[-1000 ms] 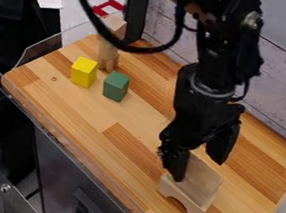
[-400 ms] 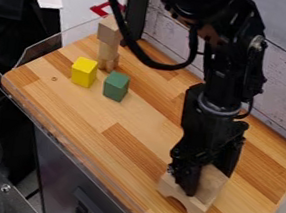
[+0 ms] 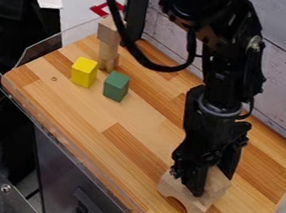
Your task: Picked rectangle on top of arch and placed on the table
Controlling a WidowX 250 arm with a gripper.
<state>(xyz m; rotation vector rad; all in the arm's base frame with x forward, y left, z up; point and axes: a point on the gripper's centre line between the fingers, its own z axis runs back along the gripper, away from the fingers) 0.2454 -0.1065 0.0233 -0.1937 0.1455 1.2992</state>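
Observation:
The black gripper (image 3: 213, 184) hangs at the lower right, over the wooden arch (image 3: 182, 194). It is shut on the plain wood rectangle (image 3: 216, 185), with one finger at the rectangle's left side and the other behind its upper right. The rectangle is on top of the arch or just above it; whether they touch I cannot tell. Part of the rectangle is hidden by the near finger. The arch stands on the wooden table (image 3: 140, 123), its curved opening facing the lower left.
A yellow block (image 3: 84, 72) and a green block (image 3: 115, 86) stand at the upper left, with a stack of plain wood pieces (image 3: 108, 45) behind them. A clear rim (image 3: 66, 140) edges the table's front, and a pale plank wall (image 3: 284, 94) runs behind.
The gripper has come down and to the right onto the rectangle and its fingers have drawn in around it. The arch and the coloured blocks have not moved.

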